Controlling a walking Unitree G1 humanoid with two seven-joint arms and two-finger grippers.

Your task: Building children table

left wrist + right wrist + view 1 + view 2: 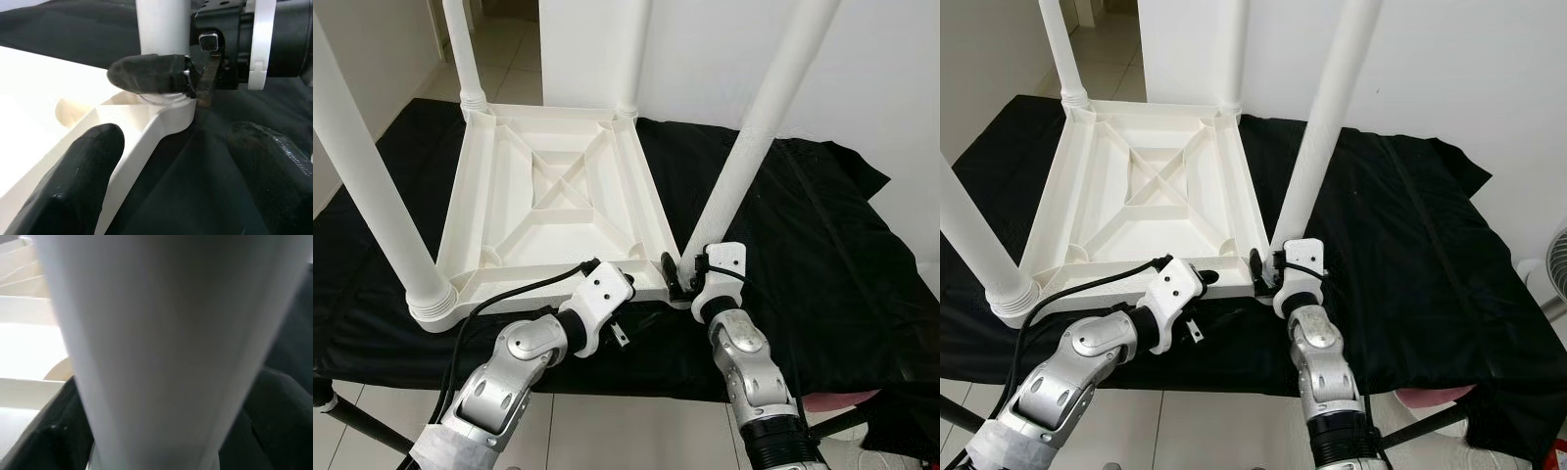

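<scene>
Upside-down white children's table [558,196] lies on the black-draped desk [822,264]; right tool [680,279] pinches the near-right leg [754,147], left tool [625,328] spread beside. A loose leg could tilt from its socket.

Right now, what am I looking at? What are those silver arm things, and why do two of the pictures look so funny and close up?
Those silver arms belong to a walking robot. The two wide pictures come from cameras in its head, looking down. It is building a small white table, which lies upside down on a black cloth, with its legs pointing up. The right gripper is closed around the bottom of the near right leg, right where it joins the table's corner. The left gripper waits open beside that same corner. The two funny pictures come from little cameras on the wrists. One shows the left gripper's black fingers by the table's edge. The other is so close to the leg that it looks like a big white blur.
</scene>
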